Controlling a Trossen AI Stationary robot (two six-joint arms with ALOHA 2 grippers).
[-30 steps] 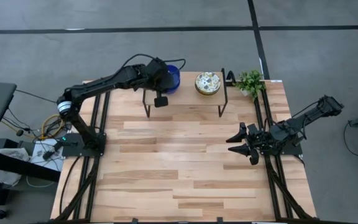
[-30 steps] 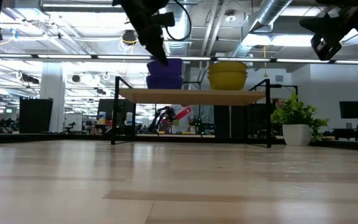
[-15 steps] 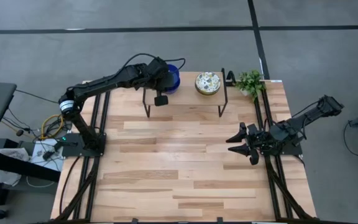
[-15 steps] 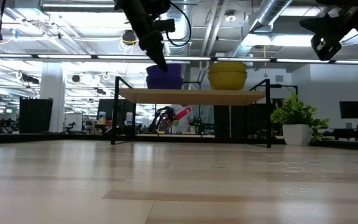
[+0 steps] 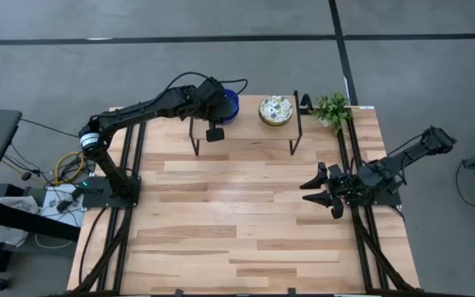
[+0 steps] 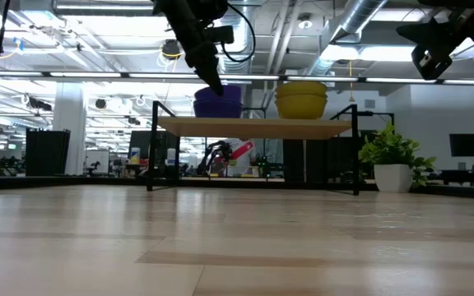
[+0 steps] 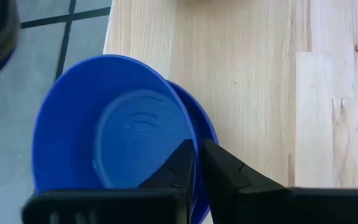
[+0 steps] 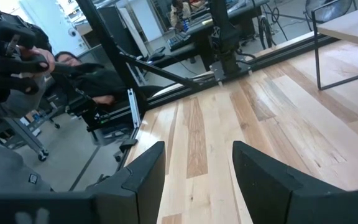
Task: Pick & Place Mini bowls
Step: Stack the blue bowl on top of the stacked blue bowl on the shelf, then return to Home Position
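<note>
We see glossy solid blue mini bowls (image 7: 123, 149), a cream, green-yellow floral speckled bowl (image 5: 275, 110), dark fingers (image 7: 219, 171), a pale wood desk (image 5: 246, 214).

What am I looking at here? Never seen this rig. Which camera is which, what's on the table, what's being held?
It is a two-arm robot at a wooden table. The high view looks straight down, the low view looks level across the tabletop, and each wrist view looks past that arm's own fingers. At the table's far edge stands a small raised shelf carrying a stack of blue bowls and a stack of floral bowls; a potted plant stands beside it. The left gripper is pinched on the rim of the top blue bowl. The right gripper waits open at the table's right side, holding nothing.
</note>
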